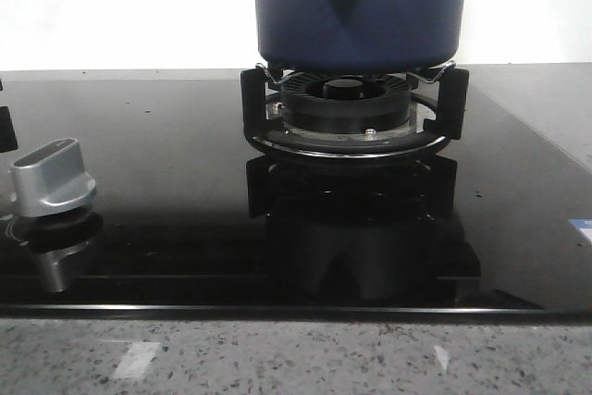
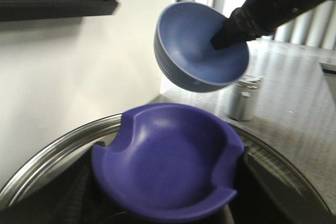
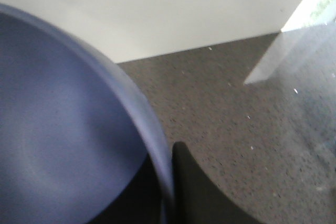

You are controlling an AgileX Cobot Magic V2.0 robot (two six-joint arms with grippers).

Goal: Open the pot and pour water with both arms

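Note:
The dark navy pot (image 1: 361,6) stands on the burner at the back of the front view, its top cut off by the frame. Neither gripper shows there. In the left wrist view my left gripper (image 2: 168,205) is shut on the lid's purple-blue knob (image 2: 168,156), and the lid's steel rim (image 2: 47,156) curves around it. Above it my right gripper (image 2: 221,36) holds a lighter-blue bowl (image 2: 202,45) tilted by its rim. In the right wrist view my right gripper (image 3: 169,187) is shut on that bowl's rim (image 3: 63,129), with one dark finger (image 3: 202,195) outside it.
The black burner grate (image 1: 351,117) sits on a glossy black hob (image 1: 166,182) with a silver control knob (image 1: 51,178) at the left. A speckled stone counter edge (image 1: 277,358) runs along the front. A small metal canister (image 2: 242,98) stands on the counter beyond the lid.

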